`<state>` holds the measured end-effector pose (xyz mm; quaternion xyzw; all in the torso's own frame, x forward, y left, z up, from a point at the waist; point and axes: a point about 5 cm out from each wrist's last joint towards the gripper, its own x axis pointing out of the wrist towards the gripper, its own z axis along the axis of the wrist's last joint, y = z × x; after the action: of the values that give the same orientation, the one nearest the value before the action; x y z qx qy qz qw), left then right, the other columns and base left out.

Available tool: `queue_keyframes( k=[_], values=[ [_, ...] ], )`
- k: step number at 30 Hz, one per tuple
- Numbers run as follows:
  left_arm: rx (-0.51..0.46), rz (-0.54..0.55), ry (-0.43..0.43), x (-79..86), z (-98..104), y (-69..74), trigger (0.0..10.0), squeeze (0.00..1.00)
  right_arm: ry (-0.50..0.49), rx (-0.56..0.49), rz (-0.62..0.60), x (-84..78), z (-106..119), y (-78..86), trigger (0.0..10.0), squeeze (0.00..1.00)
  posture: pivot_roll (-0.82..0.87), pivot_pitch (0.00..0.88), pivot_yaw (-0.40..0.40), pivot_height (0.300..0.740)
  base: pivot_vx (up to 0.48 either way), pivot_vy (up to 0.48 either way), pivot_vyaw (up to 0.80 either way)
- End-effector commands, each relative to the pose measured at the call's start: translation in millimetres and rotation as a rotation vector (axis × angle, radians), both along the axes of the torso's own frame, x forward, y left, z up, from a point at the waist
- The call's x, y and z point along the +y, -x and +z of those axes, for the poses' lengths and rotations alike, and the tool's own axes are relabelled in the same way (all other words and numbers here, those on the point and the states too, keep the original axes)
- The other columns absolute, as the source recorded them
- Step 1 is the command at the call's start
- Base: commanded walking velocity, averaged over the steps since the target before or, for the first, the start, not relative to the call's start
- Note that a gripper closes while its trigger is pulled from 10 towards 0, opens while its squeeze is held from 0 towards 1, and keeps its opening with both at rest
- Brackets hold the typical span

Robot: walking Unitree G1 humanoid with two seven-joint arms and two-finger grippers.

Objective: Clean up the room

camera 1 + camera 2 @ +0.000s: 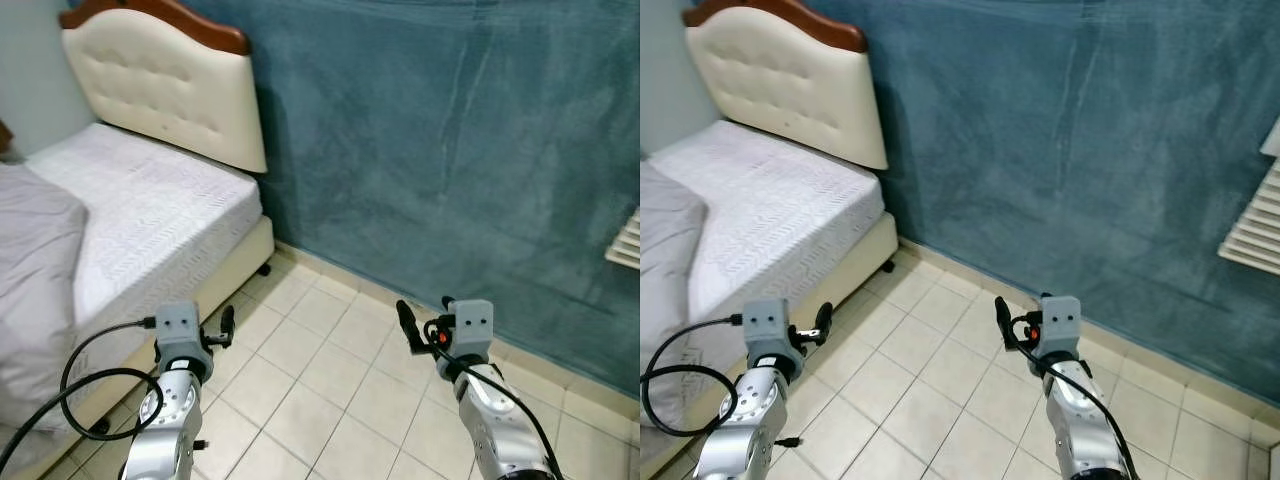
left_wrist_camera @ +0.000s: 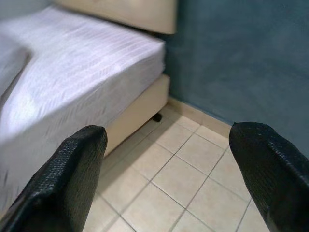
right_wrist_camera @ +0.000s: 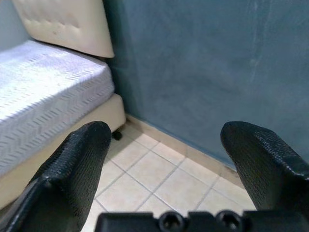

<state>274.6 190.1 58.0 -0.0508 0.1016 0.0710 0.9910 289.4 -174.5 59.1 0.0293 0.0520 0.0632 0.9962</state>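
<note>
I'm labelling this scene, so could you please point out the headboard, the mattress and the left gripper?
headboard (image 1: 170, 80), left eye view, on the tufted cream padding.
mattress (image 1: 150, 205), left eye view, on its white top surface.
left gripper (image 2: 166, 174), left wrist view, midway between the two black fingertips.

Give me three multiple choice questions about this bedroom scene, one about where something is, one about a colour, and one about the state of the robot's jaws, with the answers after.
1. Where is the bed relative to the robot?
A. On its left
B. On its right
C. Against the white slats

2. What colour is the wall behind the tiled floor?
A. Yellow
B. Teal blue
C. White

3. How do the jaws of the left gripper and right gripper stand?
A. Both shut
B. Left shut on a cloth
C. Both open and holding nothing

Answers:
1. A, the mattress and padded headboard lie on the left of the head views.
2. B, the wall is teal blue throughout.
3. C, each wrist view shows floor between two spread fingers.
</note>
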Motion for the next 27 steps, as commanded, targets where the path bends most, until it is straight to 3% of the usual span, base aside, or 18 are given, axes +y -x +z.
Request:
queue_keyframes(
  k=[1, 4, 11, 16, 27],
  values=[
    [0.015, 0.053, 0.057, 7.9, -4, 3.5, 10.0, 0.00, -0.028, 0.030, -0.015, -4.8, -5, 3.2, 10.0, 0.00, 0.00, 0.000, 0.010, 0.740, 0.000, 0.000, 0.55],
    [0.023, 0.051, 0.014, 7.6, -5, 4.6, 10.0, 0.00, -0.033, 0.038, 0.000, -5.2, -7, 4.7, 10.0, 0.00, 0.00, 0.000, -0.004, 0.740, 0.000, 0.000, 0.55],
    [-0.019, -0.014, -0.232, 2.7, 7, -1.0, 10.0, 0.00, -0.044, 0.044, 0.042, -1.5, -8, -0.1, 10.0, 0.00, 0.02, 0.000, -0.006, 0.740, 0.000, 0.000, 0.55],
    [-0.055, 0.009, -0.116, 3.6, 11, 0.1, 10.0, 0.00, -0.056, 0.050, 0.051, 0.7, -11, 0.5, 10.0, 0.00, 0.02, 0.000, -0.003, 0.740, 0.160, 0.000, 0.54],
    [-0.016, 0.022, -0.108, -0.5, 3, 7.8, 10.0, 0.00, -0.104, 0.059, 0.078, -0.7, -14, 5.2, 10.0, 0.00, 0.01, 0.000, 0.005, 0.740, 0.480, 0.000, 0.50]
  ],
)
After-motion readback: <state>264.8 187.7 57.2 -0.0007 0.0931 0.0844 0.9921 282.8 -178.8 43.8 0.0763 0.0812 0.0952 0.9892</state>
